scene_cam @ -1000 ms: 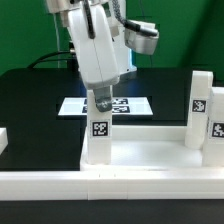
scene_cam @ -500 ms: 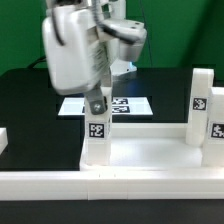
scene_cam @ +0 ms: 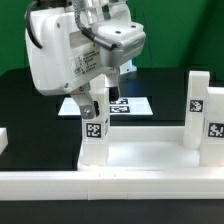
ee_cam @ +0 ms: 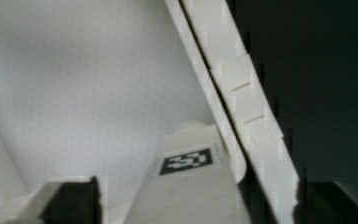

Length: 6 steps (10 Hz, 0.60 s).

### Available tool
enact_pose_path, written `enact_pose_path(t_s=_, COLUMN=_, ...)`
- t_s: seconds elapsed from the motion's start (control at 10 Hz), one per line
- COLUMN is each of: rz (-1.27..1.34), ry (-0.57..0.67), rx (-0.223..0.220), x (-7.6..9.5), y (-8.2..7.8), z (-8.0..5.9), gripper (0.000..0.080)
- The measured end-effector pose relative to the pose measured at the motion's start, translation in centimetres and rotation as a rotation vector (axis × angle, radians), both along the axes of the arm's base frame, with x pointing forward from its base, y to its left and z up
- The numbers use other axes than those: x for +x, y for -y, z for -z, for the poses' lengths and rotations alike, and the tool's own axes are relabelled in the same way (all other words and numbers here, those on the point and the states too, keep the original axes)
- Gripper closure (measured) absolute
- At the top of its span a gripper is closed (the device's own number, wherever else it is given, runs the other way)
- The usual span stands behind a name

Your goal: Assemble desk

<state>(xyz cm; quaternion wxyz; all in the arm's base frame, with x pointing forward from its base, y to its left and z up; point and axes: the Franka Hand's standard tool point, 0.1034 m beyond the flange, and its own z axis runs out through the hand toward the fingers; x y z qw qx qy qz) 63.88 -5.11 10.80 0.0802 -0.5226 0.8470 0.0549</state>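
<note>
Tabletop [scene_cam: 140, 150] of the desk lies flat on the black table [scene_cam: 30, 100], white, tray-like, with a raised rim; it fills part of the lower half of the exterior view. We see three white block legs standing upright on it. One leg [scene_cam: 95, 135] stands at the corner toward the exterior view's left; two more, a taller leg [scene_cam: 198, 108] and a nearer leg [scene_cam: 215, 135] cut by the frame edge, stand at the exterior view's right. Each leg carries a small black-and-white square tag; we read no letters or brand names anywhere, only the tag patterns.

Gripper [scene_cam: 96, 100] sits directly above the left leg, its fingers reaching down around the leg's top. In the wrist view we see the two dark fingertips [ee_cam: 69, 200] at either side of the frame, set apart, with the white tabletop surface and its rim [ee_cam: 229, 90] running between them, and a tagged leg top [ee_cam: 190, 160] lying between the fingers. Whether the pads press on the leg, we cannot tell from either view.

Behind the left leg, the marker board [scene_cam: 135, 103] lies flat on the table, partly hidden by the arm. A long white rail [scene_cam: 110, 182] runs along the front edge of the scene, just beside the tabletop.
</note>
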Motion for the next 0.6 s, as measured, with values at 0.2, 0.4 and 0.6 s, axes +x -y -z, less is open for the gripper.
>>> enact_pose_path(t_s=0.2, rz=-0.022, ry=0.037, rx=0.007, x=0.7, y=-1.1, z=-2.5, gripper=0.0158)
enact_pose_path(t_s=0.4, rz=-0.048, ry=0.075, rx=0.038, x=1.2, y=-1.8, z=-6.9, gripper=0.0152)
enact_pose_path(t_s=0.6, rz=-0.05, ry=0.074, rx=0.025, x=1.1, y=-1.7, z=-5.8, gripper=0.0151)
